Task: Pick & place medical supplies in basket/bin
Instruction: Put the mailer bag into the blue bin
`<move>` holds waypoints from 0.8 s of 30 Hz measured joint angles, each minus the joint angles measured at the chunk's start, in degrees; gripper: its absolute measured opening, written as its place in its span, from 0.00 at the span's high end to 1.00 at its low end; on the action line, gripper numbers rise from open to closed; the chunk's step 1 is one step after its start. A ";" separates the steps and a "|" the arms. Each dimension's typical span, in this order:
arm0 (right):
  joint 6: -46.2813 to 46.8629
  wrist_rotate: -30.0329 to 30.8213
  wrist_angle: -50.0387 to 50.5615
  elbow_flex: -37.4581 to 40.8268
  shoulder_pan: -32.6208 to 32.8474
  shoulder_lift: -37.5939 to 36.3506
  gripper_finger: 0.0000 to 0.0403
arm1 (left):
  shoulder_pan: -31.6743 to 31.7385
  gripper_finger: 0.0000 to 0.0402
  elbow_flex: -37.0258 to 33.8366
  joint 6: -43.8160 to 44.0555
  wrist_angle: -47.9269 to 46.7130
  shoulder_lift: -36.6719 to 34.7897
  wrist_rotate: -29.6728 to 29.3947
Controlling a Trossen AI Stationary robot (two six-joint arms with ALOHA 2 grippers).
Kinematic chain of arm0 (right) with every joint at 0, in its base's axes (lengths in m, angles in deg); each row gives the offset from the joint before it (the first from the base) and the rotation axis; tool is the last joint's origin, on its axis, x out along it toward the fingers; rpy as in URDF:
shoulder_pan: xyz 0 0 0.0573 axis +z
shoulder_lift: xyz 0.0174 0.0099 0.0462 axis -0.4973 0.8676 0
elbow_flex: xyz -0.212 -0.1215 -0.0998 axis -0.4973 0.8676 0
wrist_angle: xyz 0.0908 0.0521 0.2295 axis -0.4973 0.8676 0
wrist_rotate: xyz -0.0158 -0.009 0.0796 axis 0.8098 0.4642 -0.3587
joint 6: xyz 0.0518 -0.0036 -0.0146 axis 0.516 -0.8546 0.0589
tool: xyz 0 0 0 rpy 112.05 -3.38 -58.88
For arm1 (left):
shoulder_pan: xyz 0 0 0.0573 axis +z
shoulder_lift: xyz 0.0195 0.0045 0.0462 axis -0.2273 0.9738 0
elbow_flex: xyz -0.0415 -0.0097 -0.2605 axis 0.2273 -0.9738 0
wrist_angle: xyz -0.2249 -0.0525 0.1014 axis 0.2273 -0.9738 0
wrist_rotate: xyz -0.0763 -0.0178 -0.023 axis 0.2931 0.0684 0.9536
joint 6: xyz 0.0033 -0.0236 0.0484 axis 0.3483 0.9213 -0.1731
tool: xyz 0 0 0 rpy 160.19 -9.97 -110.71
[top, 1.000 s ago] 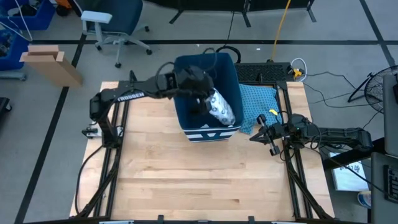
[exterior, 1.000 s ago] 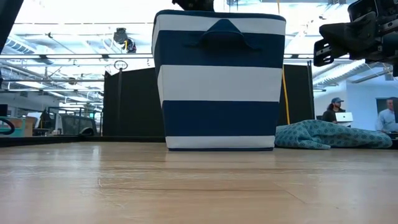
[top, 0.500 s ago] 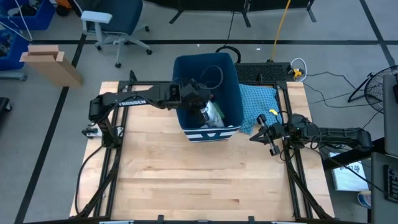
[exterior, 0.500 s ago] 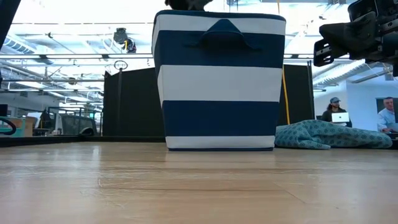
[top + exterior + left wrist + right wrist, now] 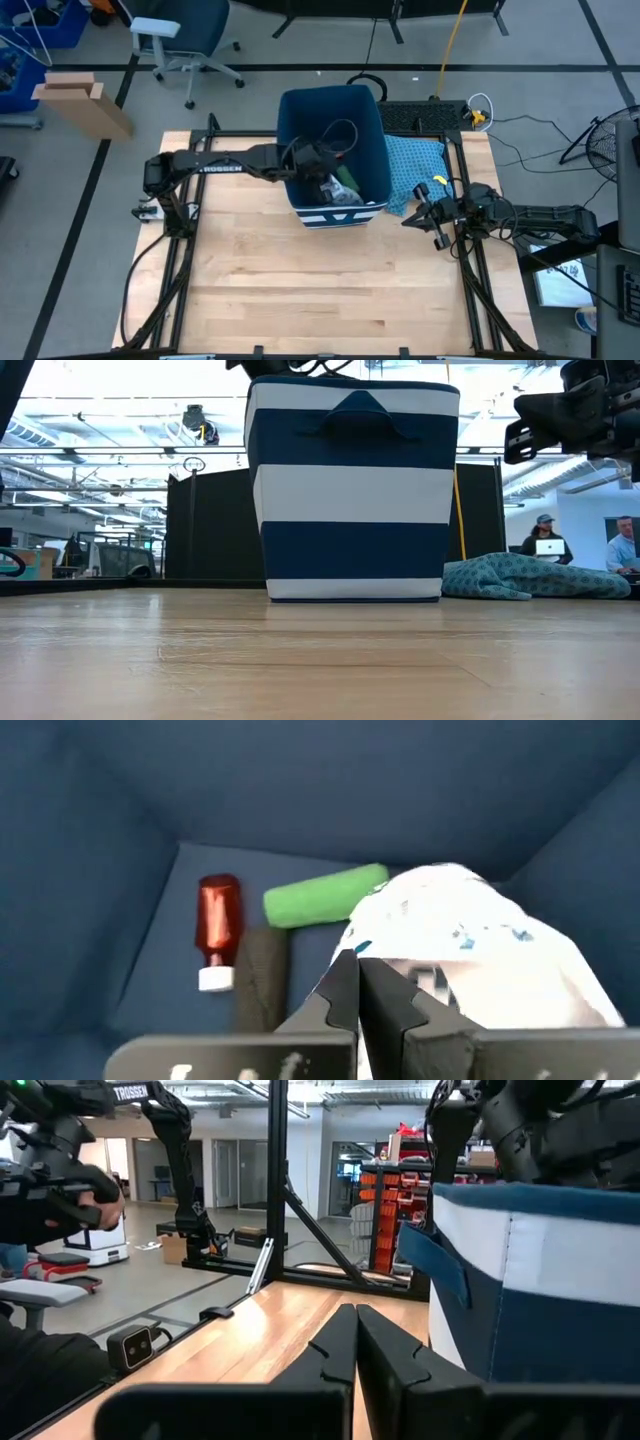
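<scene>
The flat white packet with blue print (image 5: 470, 950) had been lowered deep into the dark blue striped bin (image 5: 300, 110), still pinched by the left gripper (image 5: 358, 982), release pending

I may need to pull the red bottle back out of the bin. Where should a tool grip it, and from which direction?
Probably across the middle of the red bottle's body, coming straight down through the open top of the bin. It lies flat on the floor, its white cap at one end, a dark box close along one side, so closing across its narrow width looks safest.
</scene>
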 joint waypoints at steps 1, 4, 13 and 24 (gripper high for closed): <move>0.00 -0.02 -0.24 0.00 0.00 0.00 1.00 | 0.36 1.00 0.35 -0.23 -0.13 0.00 0.95; 0.01 -0.02 -0.64 0.00 -0.02 0.00 1.00 | 1.50 1.00 0.88 -1.22 -0.29 -0.04 2.84; 0.00 0.14 -1.22 0.00 -0.02 0.21 1.00 | 4.53 1.00 9.99 -2.61 -16.12 9.27 1.15; -0.17 0.29 -1.56 0.00 -0.02 0.44 1.00 | 2.81 1.00 20.45 -3.28 -26.23 19.03 5.49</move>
